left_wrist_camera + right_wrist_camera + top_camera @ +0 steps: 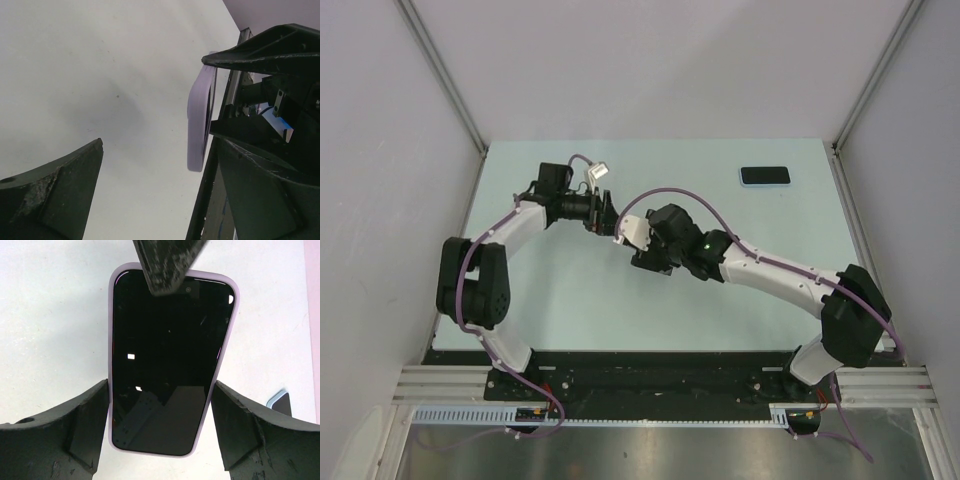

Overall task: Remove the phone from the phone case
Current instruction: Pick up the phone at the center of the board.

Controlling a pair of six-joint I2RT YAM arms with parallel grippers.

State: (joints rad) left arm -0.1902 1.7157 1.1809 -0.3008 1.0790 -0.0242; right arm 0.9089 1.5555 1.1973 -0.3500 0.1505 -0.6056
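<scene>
The phone (165, 365), black screen facing the right wrist camera, sits inside a lilac phone case (112, 340). My right gripper (160, 415) is shut on the case's two long sides and holds it above the table. In the top view the right gripper (642, 243) and the case (631, 231) are at mid-table. My left gripper (603, 216) meets them from the left. One of its fingers (167, 265) lies over the top end of the screen. In the left wrist view the left gripper (160, 145) is open, with the case (197, 125) edge-on beside its right finger.
A second dark phone in a light blue case (765, 177) lies flat on the pale green table (550, 300) at the back right, and its corner (280, 402) shows in the right wrist view. White walls close in the table on three sides.
</scene>
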